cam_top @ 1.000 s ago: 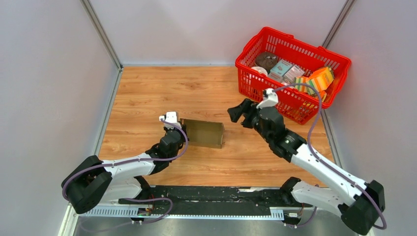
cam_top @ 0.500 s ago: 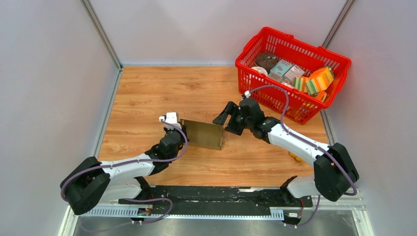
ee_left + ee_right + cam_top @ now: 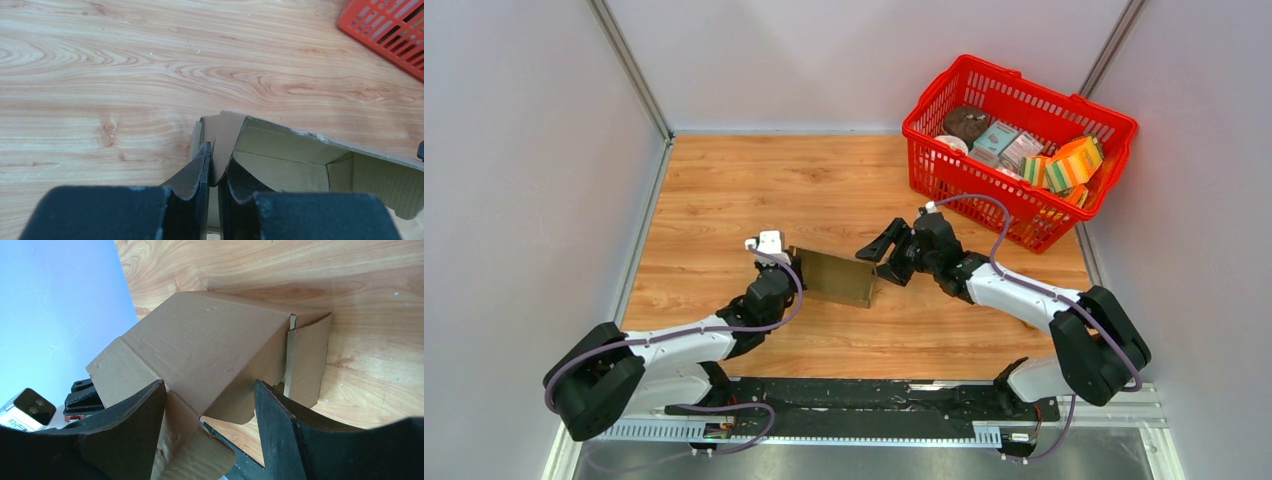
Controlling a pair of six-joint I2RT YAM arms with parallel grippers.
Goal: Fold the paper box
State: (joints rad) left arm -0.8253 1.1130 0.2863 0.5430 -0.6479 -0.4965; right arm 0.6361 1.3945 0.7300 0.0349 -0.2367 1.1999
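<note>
The left tool (image 3: 215,159) is clamped on the box (image 3: 285,172) wall; the right tool (image 3: 209,386), apart, straddles its other end. Closing crooked could crush the cardboard or tug it free.

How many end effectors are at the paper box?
2. The left end effector pinches a flap of the box; the right end effector stands open at its right end.

Paper box (image 3: 834,277) on table (image 3: 724,190) btwn left claw (image 3: 791,263) & right claw (image 3: 881,256); basket (image 3: 946,182) behind, far right.
</note>
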